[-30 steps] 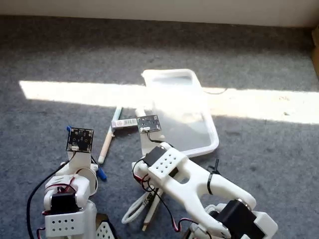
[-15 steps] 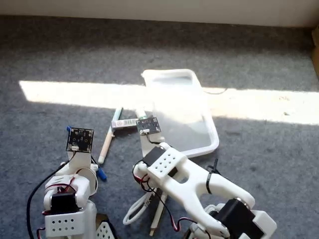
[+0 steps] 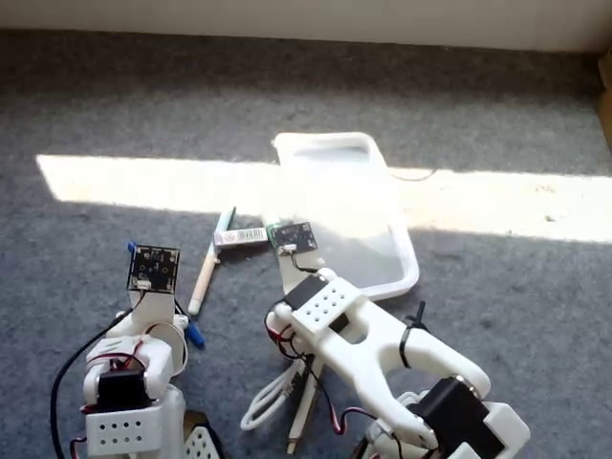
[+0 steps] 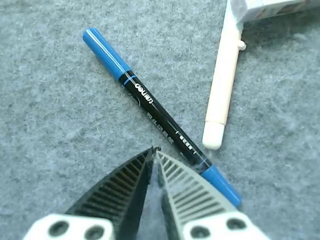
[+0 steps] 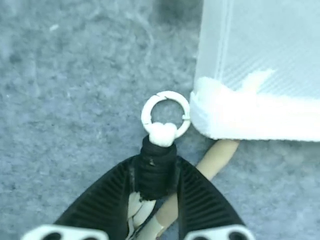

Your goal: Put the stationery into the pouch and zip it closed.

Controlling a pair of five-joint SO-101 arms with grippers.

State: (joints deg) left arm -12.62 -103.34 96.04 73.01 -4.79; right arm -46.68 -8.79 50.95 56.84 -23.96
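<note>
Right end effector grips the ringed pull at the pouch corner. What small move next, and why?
Probably draw the pull along the pouch edge to open it: the right end effector is shut on it, while the blue pen and cream pen lie outside on the carpet.

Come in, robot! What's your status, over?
Left gripper shut, empty, above blue pen. Right gripper shut on ring pull beside pouch corner. Blue pen, cream pen outside pouch. Cream stick lies close under the pull.
</note>
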